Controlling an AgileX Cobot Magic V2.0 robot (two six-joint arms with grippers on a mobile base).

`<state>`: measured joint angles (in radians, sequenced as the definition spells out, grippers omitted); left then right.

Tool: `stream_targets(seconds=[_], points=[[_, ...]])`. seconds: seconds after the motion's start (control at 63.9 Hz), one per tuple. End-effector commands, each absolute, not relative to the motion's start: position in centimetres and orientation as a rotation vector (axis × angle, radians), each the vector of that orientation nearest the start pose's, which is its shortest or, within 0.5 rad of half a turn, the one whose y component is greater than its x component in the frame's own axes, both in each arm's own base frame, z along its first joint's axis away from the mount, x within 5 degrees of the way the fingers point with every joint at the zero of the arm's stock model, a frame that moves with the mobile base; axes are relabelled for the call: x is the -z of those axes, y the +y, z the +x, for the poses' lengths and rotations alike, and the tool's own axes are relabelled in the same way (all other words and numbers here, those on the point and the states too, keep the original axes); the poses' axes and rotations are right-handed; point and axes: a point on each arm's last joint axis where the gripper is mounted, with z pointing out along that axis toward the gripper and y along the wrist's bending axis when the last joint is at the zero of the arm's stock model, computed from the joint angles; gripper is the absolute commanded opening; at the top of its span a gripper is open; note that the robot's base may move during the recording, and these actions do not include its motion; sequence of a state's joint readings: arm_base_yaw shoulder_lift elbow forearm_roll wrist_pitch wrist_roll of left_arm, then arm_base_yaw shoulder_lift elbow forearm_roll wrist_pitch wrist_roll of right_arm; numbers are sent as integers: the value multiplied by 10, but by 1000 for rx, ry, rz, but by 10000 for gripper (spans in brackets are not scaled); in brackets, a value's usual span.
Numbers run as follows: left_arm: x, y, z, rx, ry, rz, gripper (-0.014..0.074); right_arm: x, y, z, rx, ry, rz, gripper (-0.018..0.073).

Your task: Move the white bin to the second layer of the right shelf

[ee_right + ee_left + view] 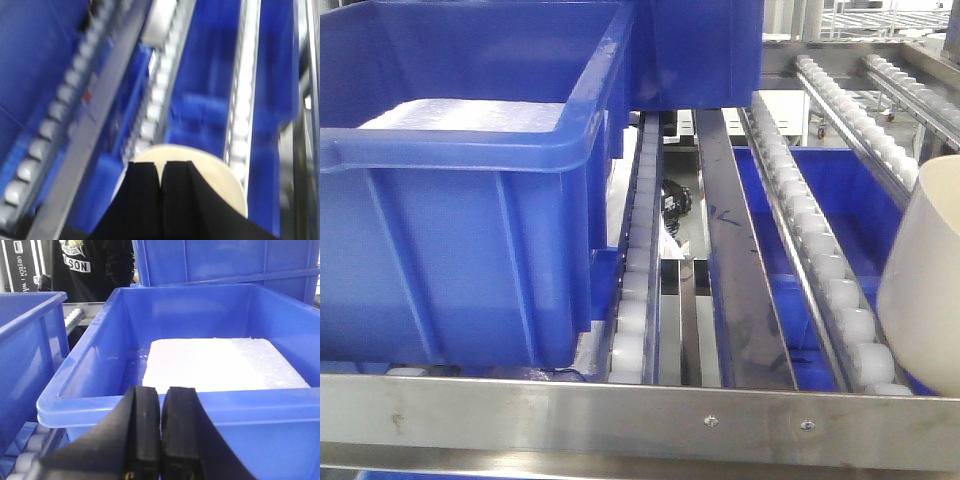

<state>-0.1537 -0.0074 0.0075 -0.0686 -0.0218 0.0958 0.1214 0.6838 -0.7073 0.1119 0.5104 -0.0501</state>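
White bin [925, 280] — cut off by the right edge; right wrist view blurred throughout.

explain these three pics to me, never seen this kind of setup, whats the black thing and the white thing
This is a two-armed robot at a steel rack with roller lanes. One picture looks forward at the rack; the other two come from cameras on each wrist. The black wedges are gripper fingers. The left gripper is shut on nothing, in front of a blue crate holding a white slab. The right gripper looks shut with the white bin right behind it, probably pinching its wall. The front view shows that bin at the right edge above the rollers.
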Motion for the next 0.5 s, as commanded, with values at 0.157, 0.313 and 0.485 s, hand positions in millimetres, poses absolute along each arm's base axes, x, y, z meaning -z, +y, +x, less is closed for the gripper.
stream_targets(seconds=[0.157,0.313,0.485], points=[[-210,-8,55,108,1391,113,85,-344,16,118,-152,1582,-59,48],[-210,-8,55,108,1391,113,85,-318,12,111,-137,1414,-25,48],[-210,-8,55,108,1391,113,85,-290,10,110,-125,1395,-13,48]])
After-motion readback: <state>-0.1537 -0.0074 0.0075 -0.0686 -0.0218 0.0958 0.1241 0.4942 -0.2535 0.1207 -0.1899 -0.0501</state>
